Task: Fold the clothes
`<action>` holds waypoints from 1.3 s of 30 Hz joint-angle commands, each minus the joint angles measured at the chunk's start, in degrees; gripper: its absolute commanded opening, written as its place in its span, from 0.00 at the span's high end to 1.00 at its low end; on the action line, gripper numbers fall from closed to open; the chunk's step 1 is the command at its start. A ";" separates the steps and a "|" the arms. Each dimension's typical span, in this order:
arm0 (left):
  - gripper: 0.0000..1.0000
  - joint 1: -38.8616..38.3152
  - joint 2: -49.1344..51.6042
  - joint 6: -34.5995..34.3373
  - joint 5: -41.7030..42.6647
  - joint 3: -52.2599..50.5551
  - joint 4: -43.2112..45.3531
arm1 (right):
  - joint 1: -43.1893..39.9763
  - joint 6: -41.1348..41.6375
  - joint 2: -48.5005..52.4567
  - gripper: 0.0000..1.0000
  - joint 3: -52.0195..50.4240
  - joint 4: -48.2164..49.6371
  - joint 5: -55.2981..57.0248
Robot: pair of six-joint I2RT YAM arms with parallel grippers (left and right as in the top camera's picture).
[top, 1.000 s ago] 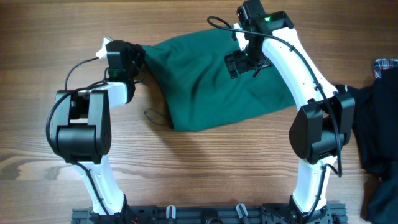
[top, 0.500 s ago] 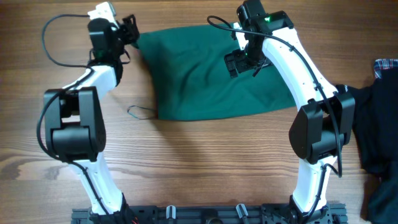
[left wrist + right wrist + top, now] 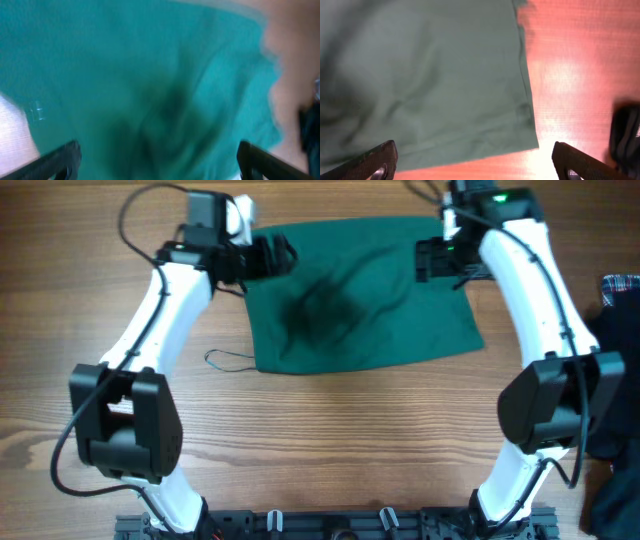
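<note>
1. The green garment (image 3: 360, 300) lies spread flat on the table (image 3: 330, 440); its long axis runs left to right, one short end toward each arm.
2. The left gripper (image 3: 285, 255) hangs over the garment's far-left corner; the left wrist view is blurred, but its fingers (image 3: 62, 157) stand wide apart with cloth below and nothing between them, so the jaws are spread and empty.
3. The right gripper (image 3: 425, 260) sits over the far-right part of the garment, just inside its right edge; in the right wrist view its fingers (image 3: 377, 160) are likewise wide apart and hold nothing; the garment's right hem (image 3: 524, 85) and near-right corner show below, with bare wood past them.
4. A thin cord loop (image 3: 225, 360) trails onto the wood just off the garment's near-left corner.
5. The relation that matters: each arm is nearest its own short end, and both grippers are toward the far edge, so the bulk of the cloth lies on the near side of them.
6. Judgement: a fold could go far edge to near edge along the long axis, one far corner to each arm; cannot tell how high either gripper is above the cloth.
</note>
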 commanded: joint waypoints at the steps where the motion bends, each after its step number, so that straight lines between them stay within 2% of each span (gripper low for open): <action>1: 0.00 -4.70 0.02 -0.74 -5.01 -0.57 -10.80 | -2.82 -1.44 -0.76 0.11 -0.24 -1.38 -5.90; 2: 0.00 -6.16 0.02 -1.36 -6.49 -1.05 -14.29 | -3.17 -1.44 -0.76 0.40 -0.68 -1.51 -5.90; 3: 0.00 -7.50 0.02 -1.36 -6.95 -1.77 -16.17 | -3.19 -1.44 -0.76 0.82 -1.53 -1.55 -5.92; 4: 0.00 -8.41 0.02 -1.36 -7.10 -2.69 -16.50 | -3.19 -1.44 -0.76 0.96 -2.69 -1.36 -5.90; 6: 0.00 -10.08 0.02 -1.36 -8.96 -4.74 -16.92 | -3.19 -1.40 -0.76 0.96 -6.78 -0.26 -5.92; 8: 0.02 -11.54 0.02 -1.62 -14.49 -7.87 -15.96 | -3.19 -1.22 -0.76 0.96 -12.55 3.13 -5.95; 13: 0.03 -11.72 0.02 -2.93 -14.99 -15.47 -7.30 | -3.19 -2.91 -0.76 0.96 -22.36 13.40 -5.90; 15: 0.04 -11.72 0.02 -3.34 -14.99 -17.09 -6.82 | -3.19 -3.04 -0.76 0.96 -25.09 16.15 -5.88; 18: 0.11 -11.69 0.02 -3.32 -15.04 -17.75 -10.16 | -3.19 -2.71 -0.76 0.96 -28.98 18.73 -5.95; 21: 0.11 -11.69 0.02 -3.30 -15.32 -17.79 -13.97 | -3.08 0.15 -0.76 0.96 -30.10 17.79 -6.93; 25: 0.14 -11.65 0.02 -3.30 -24.00 -17.79 -19.63 | -3.02 2.47 -0.76 0.96 -30.25 15.58 -8.72; 32: 0.16 -9.84 0.02 -2.60 -30.25 -17.79 -24.17 | -2.25 5.16 -0.76 0.96 -37.94 17.44 -11.47; 35: 0.22 -8.22 0.02 -2.58 -30.23 -17.81 -24.55 | -1.84 4.55 -0.76 0.96 -40.24 19.43 -11.23; 37: 0.19 -7.37 -0.33 -2.64 -30.16 -17.53 -24.83 | -0.70 1.14 -0.81 0.96 -40.68 18.38 -16.81; 39: 0.14 -6.86 -2.12 -2.67 -30.14 -15.91 -25.66 | 0.85 2.03 -0.81 0.96 -40.68 17.20 -17.92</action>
